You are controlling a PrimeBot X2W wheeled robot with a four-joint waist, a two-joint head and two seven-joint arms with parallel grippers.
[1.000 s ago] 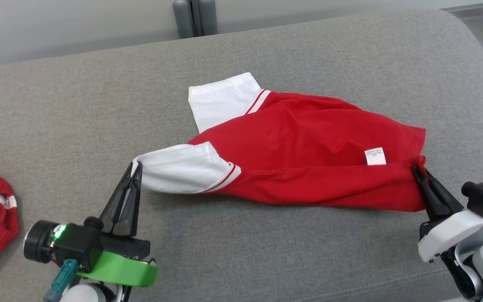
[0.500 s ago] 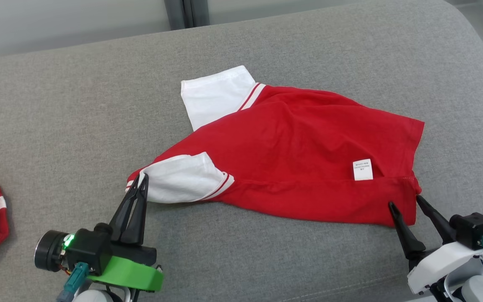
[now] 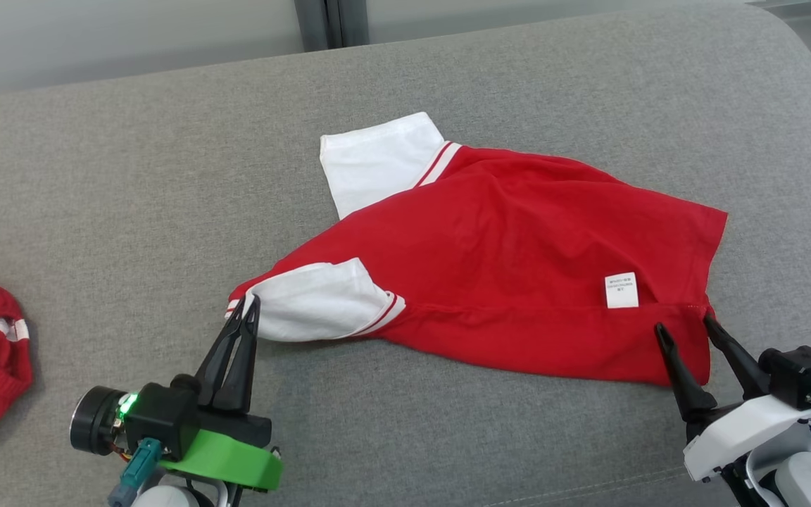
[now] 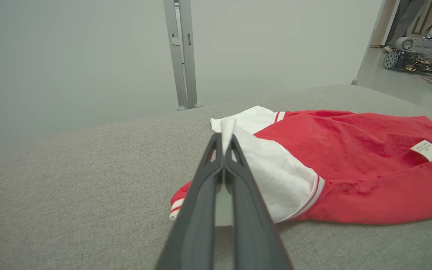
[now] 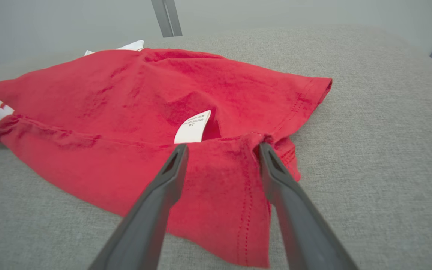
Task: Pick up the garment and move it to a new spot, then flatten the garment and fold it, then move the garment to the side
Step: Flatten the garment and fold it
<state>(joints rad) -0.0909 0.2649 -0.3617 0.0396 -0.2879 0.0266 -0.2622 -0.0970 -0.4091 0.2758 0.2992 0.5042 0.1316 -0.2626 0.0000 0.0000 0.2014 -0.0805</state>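
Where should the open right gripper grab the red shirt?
Probably the puckered hem corner of the red shirt, beside the white label. The right gripper should come from the near edge, low over the couch, a finger on each side of the pucker. That corner lies opposite the white sleeve pinched by the left gripper, so pulling could spread the cloth.

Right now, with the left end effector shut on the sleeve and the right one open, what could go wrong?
1. The left end effector pinches only the white sleeve tip; pulling could drag the garment askew.
2. The open right end effector stands over the bunched hem corner; closing may catch several layers.
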